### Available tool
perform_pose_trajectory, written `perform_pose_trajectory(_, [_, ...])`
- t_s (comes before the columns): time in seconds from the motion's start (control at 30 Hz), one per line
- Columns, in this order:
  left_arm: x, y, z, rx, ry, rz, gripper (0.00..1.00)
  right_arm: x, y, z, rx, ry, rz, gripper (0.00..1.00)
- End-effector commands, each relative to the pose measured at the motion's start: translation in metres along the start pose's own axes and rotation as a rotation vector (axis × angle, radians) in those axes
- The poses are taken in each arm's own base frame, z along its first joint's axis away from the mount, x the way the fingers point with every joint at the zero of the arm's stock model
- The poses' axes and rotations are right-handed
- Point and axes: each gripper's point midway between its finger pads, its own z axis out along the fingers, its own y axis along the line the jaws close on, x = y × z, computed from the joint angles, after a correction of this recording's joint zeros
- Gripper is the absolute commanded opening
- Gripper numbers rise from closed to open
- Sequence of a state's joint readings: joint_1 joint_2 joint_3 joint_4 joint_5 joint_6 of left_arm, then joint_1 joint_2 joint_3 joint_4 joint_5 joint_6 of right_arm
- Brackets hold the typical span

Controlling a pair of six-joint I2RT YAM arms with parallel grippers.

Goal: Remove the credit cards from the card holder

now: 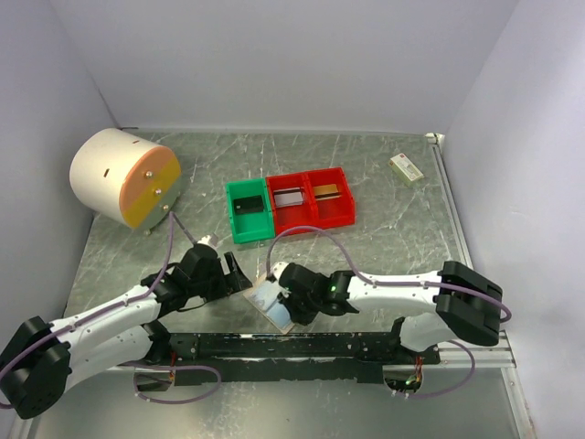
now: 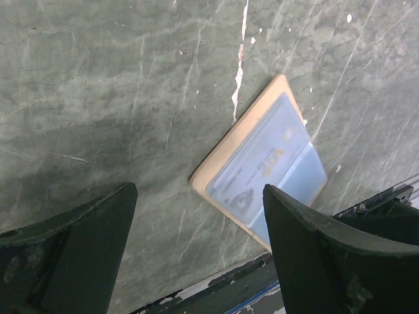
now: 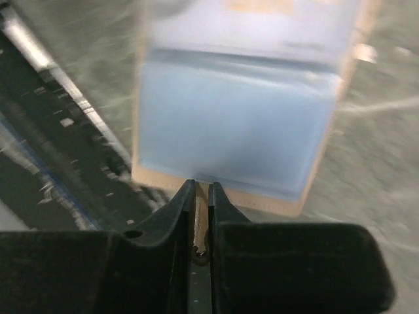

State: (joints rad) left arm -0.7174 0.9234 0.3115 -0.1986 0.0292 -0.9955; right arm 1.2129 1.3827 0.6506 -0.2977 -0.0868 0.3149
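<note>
Holder (image 1: 272, 300) sits at the near edge of the table (image 1: 393, 238), about mid-width, just beside the black rail (image 1: 302, 346). R hand (image 3: 201, 186) is clenched on the holder's tan rim, a thin pinch at the very edge. L hand (image 2: 200, 196) is released, fingers spread wide, near the holder but not touching. Dark card (image 1: 247, 205) lies in the green bin (image 1: 230, 219); silver card (image 1: 290, 195) and gold card (image 1: 329, 190) are in the red bins (image 1: 352, 215), mid-table. A printed card looks to be left under the holder's pocket, not 100% sure.

Risks:
- R pinch is tiny, so the holder could slip or pivot out when the L hand pulls.
- L fingers are thick and the card sits thin and flush, so they may catch the pocket, not the card, and drag the whole holder.
- Holder is close to the rail, so a shove could push it onto it.

Materials: holder is flat, tan, leather-like, w/ rounded corners and glossy pale blue-grey pockets. Table is grey-green, marbled and scratched, w/ white chips. Bins are hard plastic. Hands are matte black and tapered.
</note>
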Motion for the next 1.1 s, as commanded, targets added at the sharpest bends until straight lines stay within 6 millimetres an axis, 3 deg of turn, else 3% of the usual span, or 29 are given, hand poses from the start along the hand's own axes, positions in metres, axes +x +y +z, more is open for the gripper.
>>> perform_pose_trajectory(0.0, [-0.012,-0.018,-0.003,0.047,-0.044,0.022,0.89,-0.002,-0.068,-0.015,0.309,-0.026,0.240,0.04])
perform_pose_trajectory(0.1, [-0.009,-0.023,-0.001,0.068,-0.035,0.036,0.89,-0.007,-0.101,-0.025,0.350,-0.075,0.429,0.04])
perform_pose_trajectory(0.23, [-0.003,-0.030,0.006,0.090,-0.019,0.055,0.88,-0.030,-0.126,-0.036,0.405,-0.165,0.457,0.10])
perform_pose_trajectory(0.37, [0.001,-0.036,0.013,0.068,-0.002,0.080,0.84,-0.048,-0.138,-0.041,0.438,-0.156,0.475,0.20])
perform_pose_trajectory(0.43, [0.001,-0.035,0.014,0.035,-0.008,0.085,0.82,-0.057,-0.138,-0.050,0.446,-0.181,0.498,0.31])
perform_pose_trajectory(0.53, [-0.003,-0.030,0.012,-0.010,-0.034,0.072,0.80,-0.074,-0.124,-0.065,0.387,-0.270,0.503,0.49])
perform_pose_trajectory(0.67, [-0.013,-0.016,0.001,-0.060,-0.104,0.019,0.78,-0.088,-0.089,-0.074,0.307,-0.346,0.454,0.54])
perform_pose_trajectory(0.83, [-0.021,-0.007,-0.014,-0.061,-0.179,-0.051,0.79,-0.083,-0.039,-0.051,0.222,-0.336,0.400,0.54])
perform_pose_trajectory(1.07, [-0.020,0.010,-0.025,-0.131,-0.189,-0.082,0.80,-0.073,-0.013,-0.016,0.215,-0.268,0.367,0.54])
